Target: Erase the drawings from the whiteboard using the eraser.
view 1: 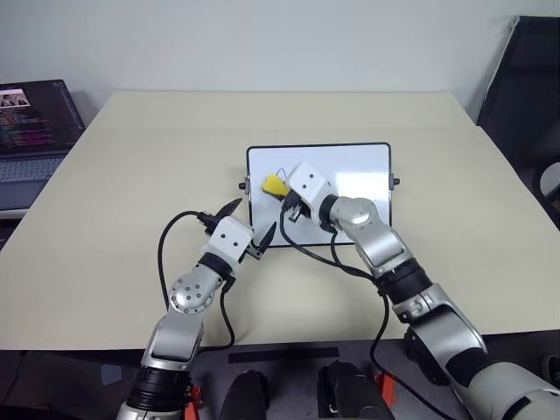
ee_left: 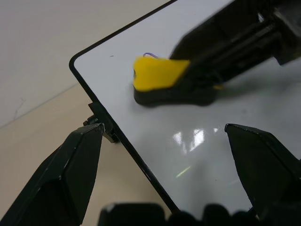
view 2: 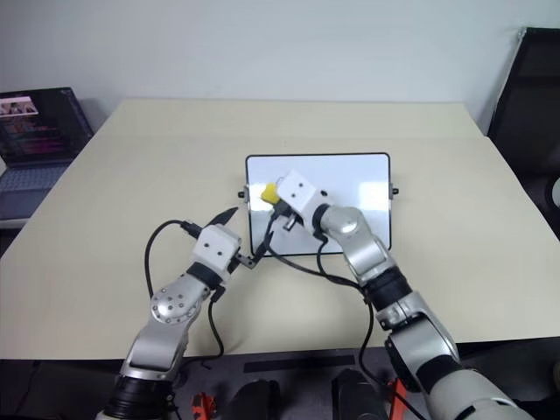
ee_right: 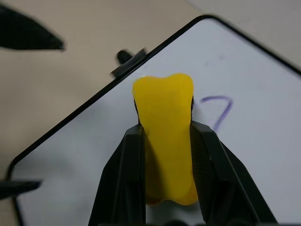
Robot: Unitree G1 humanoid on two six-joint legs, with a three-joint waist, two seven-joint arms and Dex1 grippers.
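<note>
1. Right now the right gripper (ee_right: 165,141) is clamping the yellow eraser (ee_right: 167,136) between its two black fingers, squeezing the block so its sides are pinching in at the middle.
2. It is holding the eraser's free end over the left part of the whiteboard (view 1: 359,166), close to the edge with the small black knob (ee_right: 124,56); the left wrist view suggests the eraser is touching the panel, though I cannot be sure.
3. One purple hook-shaped stroke (ee_right: 218,108) is lying just beside the eraser on the white panel, so the wipe is probably needing a short sideways pass over that mark.
4. Pressing flat is mattering here: the eraser's face should be meeting the glossy surface evenly, not on one corner, or the ink is likely smearing.
5. The left gripper (view 1: 249,223) is waiting with its fingers apart and nothing between them, near the board's lower left corner on the beige table (view 1: 131,175).
6. Since the board is lying loose, a hard push is risking sliding it; steadying the frame with the free gripper looks wise.
</note>
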